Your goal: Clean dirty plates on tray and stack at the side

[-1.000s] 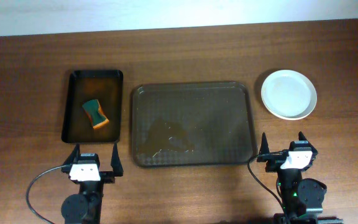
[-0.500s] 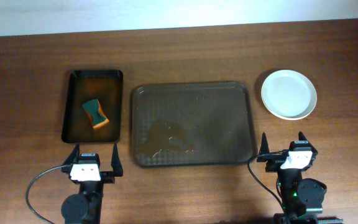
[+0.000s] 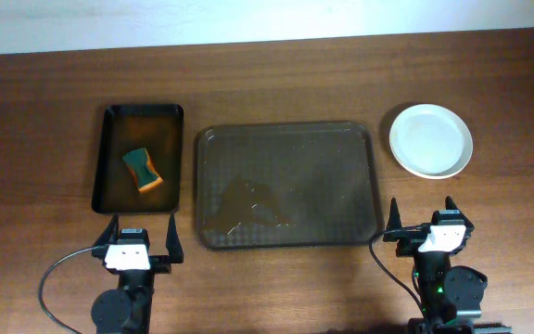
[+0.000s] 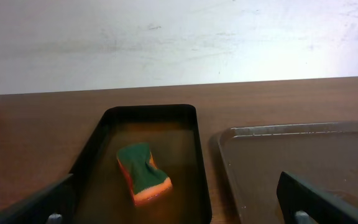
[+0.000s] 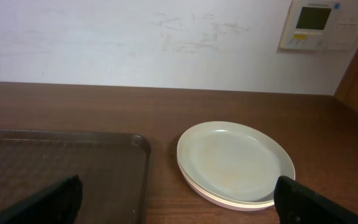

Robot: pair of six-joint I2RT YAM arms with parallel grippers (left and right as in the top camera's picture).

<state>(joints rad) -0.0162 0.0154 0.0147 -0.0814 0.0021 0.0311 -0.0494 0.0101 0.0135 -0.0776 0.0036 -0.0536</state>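
Note:
A stack of white plates (image 3: 431, 140) sits on the table to the right of the brown tray (image 3: 288, 139); the right wrist view shows the stack (image 5: 235, 163) with two rims. The tray holds no plates, only a wet film. A green and orange sponge (image 3: 142, 170) lies in the black basin (image 3: 116, 117) left of the tray, also in the left wrist view (image 4: 144, 172). My left gripper (image 3: 142, 235) is open and empty at the near edge, in front of the basin. My right gripper (image 3: 423, 218) is open and empty, in front of the plates.
The black basin holds brownish water in the left wrist view (image 4: 193, 121). The tray's rim shows in both wrist views, to the right in the left wrist view (image 4: 291, 129) and to the left in the right wrist view (image 5: 73, 134). A wall thermostat (image 5: 319, 23) hangs behind the table.

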